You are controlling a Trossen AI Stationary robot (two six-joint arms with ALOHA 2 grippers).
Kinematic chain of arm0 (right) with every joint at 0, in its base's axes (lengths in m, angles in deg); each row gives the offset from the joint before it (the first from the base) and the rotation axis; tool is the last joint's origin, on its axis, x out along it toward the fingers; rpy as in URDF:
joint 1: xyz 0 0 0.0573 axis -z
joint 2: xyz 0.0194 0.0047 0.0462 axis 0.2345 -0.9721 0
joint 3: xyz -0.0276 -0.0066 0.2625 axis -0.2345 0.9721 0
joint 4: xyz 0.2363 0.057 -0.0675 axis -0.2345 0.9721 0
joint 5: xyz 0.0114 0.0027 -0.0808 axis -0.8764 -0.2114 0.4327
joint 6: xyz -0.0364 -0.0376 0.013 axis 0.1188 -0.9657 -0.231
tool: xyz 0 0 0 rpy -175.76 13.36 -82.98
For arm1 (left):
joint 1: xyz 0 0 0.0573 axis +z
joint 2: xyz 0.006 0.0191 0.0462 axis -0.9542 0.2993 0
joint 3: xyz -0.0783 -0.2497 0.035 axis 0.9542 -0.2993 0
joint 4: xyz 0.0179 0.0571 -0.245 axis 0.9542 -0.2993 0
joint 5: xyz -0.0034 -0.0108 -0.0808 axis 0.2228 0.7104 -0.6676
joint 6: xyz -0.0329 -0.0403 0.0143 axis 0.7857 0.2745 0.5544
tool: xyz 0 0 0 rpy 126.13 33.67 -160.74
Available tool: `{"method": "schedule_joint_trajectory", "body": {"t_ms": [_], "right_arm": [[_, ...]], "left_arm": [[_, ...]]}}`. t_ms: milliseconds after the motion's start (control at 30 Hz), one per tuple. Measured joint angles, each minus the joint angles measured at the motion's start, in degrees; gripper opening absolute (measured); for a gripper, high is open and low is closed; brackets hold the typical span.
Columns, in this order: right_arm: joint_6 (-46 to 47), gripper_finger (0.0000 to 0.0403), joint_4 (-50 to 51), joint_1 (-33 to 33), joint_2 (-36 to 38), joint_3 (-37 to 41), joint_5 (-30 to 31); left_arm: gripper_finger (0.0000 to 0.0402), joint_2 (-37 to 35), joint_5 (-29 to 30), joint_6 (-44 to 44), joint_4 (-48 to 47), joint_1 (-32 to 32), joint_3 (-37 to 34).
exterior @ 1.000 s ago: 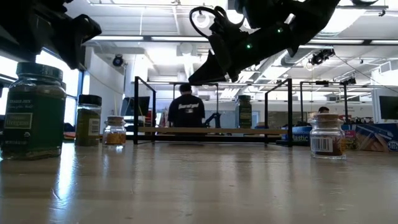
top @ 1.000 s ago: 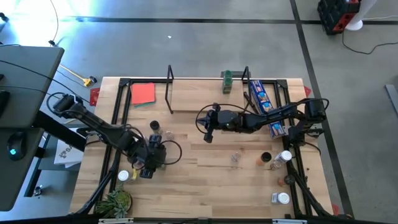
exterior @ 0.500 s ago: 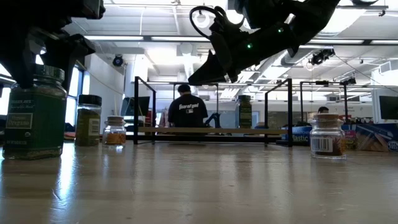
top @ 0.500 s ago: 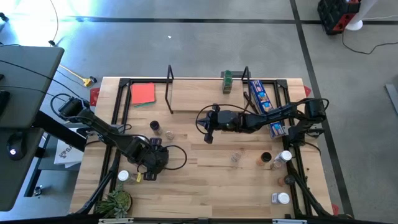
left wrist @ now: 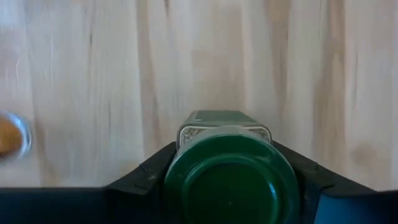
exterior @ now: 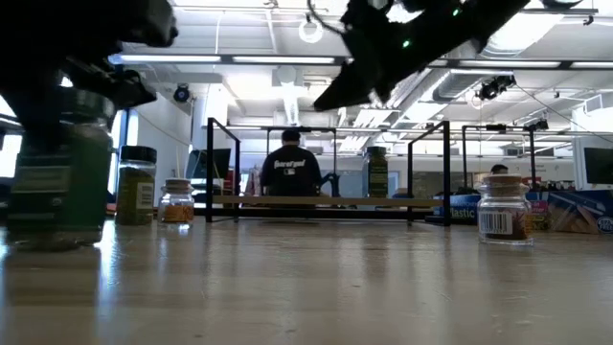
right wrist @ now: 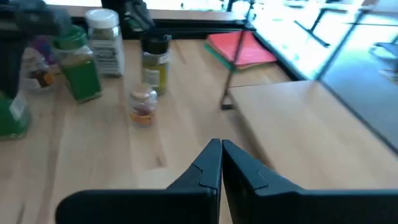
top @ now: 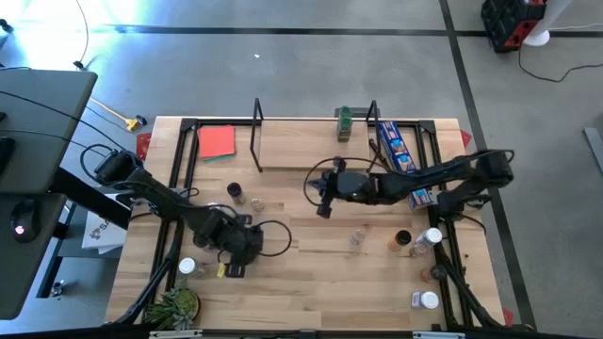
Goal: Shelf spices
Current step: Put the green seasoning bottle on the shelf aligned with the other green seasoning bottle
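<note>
Spice jars, shelf and two arms on a wooden worktop

High view: left gripper [top: 234, 252] sits near the worktop's front-left corner, over a green-capped jar; right gripper [top: 323, 194] hangs mid-worktop in front of the shelf [top: 311, 151], which stands along the rear edge with one green jar [top: 344, 122] at its back. Loose jars stand near the right edge [top: 429, 237].
Low view: the green-capped jar [exterior: 59, 172] stands upright on the worktop, the left arm dark above it; the shelf shows far behind.
Left wrist view: both fingers [left wrist: 146, 171] flank the jar's green cap [left wrist: 230, 180], closed against it.
Right wrist view: right gripper [right wrist: 221, 155] pinched together, holding nothing, beside the shelf board [right wrist: 305, 130].
</note>
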Motion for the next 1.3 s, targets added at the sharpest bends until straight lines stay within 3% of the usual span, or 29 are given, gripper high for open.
{"method": "schedule_joint_trajectory", "body": {"t_ms": [233,400,567,833,1000,1300], "right_arm": [[4.07,0.0006,15.82,-3.00,13.91,0.00,7.00],[8.93,0.0006,23.60,-3.89,19.54,0.00,8.80],[14.74,0.0006,30.90,-4.12,19.79,0.00,10.48],[22.41,0.0006,39.63,-4.12,19.33,0.00,10.51],[22.41,0.0006,39.85,-4.12,19.33,0.00,10.52],[22.26,0.0006,40.11,-4.10,19.33,0.00,11.08]], "left_arm": [[0.0189,1.25,0.38,-7.94,12.31,10.20,1.66],[0.0189,8.83,-1.23,-18.20,15.58,19.66,8.17],[0.0189,18.47,-1.42,-27.56,14.85,26.48,19.02],[0.0195,28.07,-3.12,-32.82,11.19,32.86,32.19],[0.0220,30.22,-6.11,-33.25,10.51,35.23,34.03],[0.0221,29.98,-7.39,-33.71,12.41,35.91,34.07]]}}
